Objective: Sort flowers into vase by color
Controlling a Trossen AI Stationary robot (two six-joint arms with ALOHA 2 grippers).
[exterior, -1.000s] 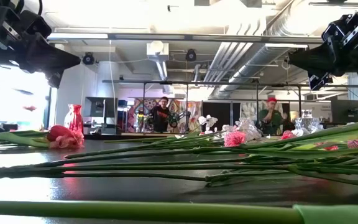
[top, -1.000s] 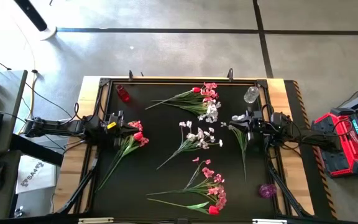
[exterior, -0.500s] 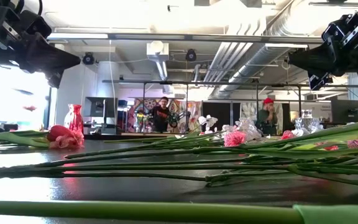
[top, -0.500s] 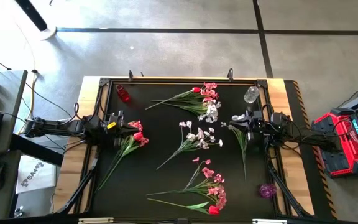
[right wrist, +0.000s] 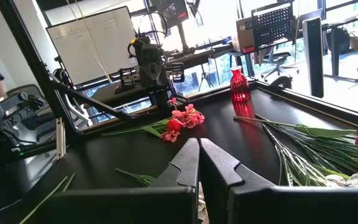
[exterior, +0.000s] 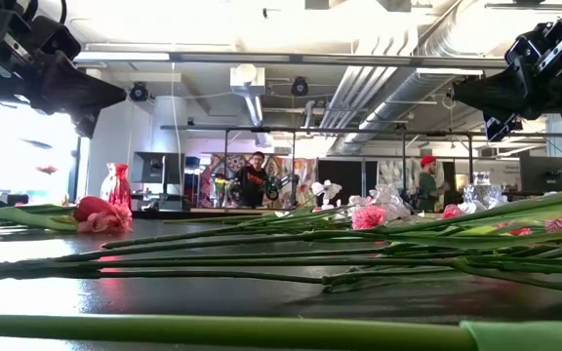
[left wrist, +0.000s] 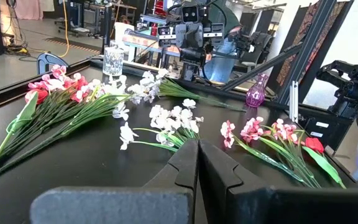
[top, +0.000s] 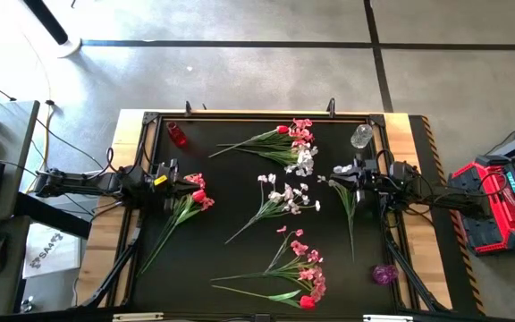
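High view tells you that nothing has shifted over the last second: both arms sit where they were, and every flower lies as it did. Your left tool [top: 179,176] hangs at 9 o'clock over the worktop [top: 231,206], fingers pressed together and pinching nothing, just beside the red and pink bunch [top: 195,190]. Your right tool [top: 336,173] waits at 3 o'clock, likewise pressed together and empty, near a green stem [top: 349,210]. The other flowers lie at 12 o'clock [top: 289,141], at centre [top: 284,195] and at 6 o'clock [top: 302,268]. The red vase [top: 177,134], clear vase [top: 361,136] and purple vase [top: 384,274] all look empty, so I judge sorting has not begun; you would have to spread a tool before any pick.
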